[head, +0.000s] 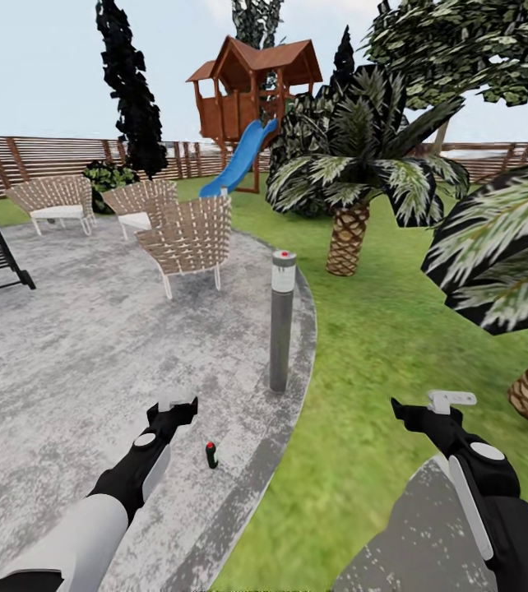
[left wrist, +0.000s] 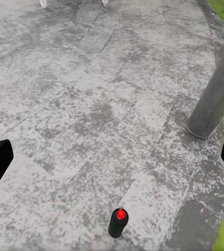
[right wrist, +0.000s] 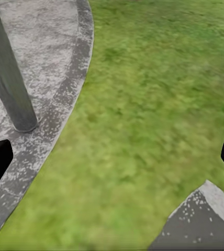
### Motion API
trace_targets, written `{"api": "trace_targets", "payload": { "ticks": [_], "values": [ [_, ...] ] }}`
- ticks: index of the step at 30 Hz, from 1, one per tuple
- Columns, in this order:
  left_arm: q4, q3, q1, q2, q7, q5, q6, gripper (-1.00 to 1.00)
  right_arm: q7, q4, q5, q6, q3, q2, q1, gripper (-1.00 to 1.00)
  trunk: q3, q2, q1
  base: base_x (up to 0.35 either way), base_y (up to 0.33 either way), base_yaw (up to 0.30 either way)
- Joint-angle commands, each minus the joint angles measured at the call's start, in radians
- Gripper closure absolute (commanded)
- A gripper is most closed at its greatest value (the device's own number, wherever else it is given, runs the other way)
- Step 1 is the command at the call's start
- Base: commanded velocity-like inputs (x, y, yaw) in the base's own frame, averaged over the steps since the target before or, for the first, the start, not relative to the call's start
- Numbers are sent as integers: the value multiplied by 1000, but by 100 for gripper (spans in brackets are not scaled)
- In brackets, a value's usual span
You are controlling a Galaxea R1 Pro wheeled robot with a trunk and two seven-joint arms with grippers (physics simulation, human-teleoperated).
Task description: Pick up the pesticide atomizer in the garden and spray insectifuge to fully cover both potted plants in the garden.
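On grey paving [head: 67,345] beside a bollard [head: 281,321], we hold our left hand [left wrist: 112,157], fingers apart, to the left of the upright atomizer [head: 211,455]; right hand [right wrist: 112,157] idles apart.

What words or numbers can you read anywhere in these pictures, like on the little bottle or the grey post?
None can be read.
Small dark spray bottle with red top: no label text can be made out; too small.
Tall grey bollard post: no writing visible.
Brown wooden playhouse with blue slide: no sign visible.
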Motion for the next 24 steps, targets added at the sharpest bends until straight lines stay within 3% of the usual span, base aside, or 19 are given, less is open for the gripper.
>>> {"api": "trace_targets", "payload": {
  "ticks": [1, 24],
  "values": [
    [1, 1, -1, -1, 1, 8, -3, -100, 3, -1, -4, 5, -3, 0, -1, -100, -6, -8, 4, 0, 0, -162],
    [1, 2, -1, -1, 0, 8, -3, -100, 3, -1, -5, 4, -12, 0, -1, -100, -109, -169, 92, 0, 0, -178]
  ]
}}
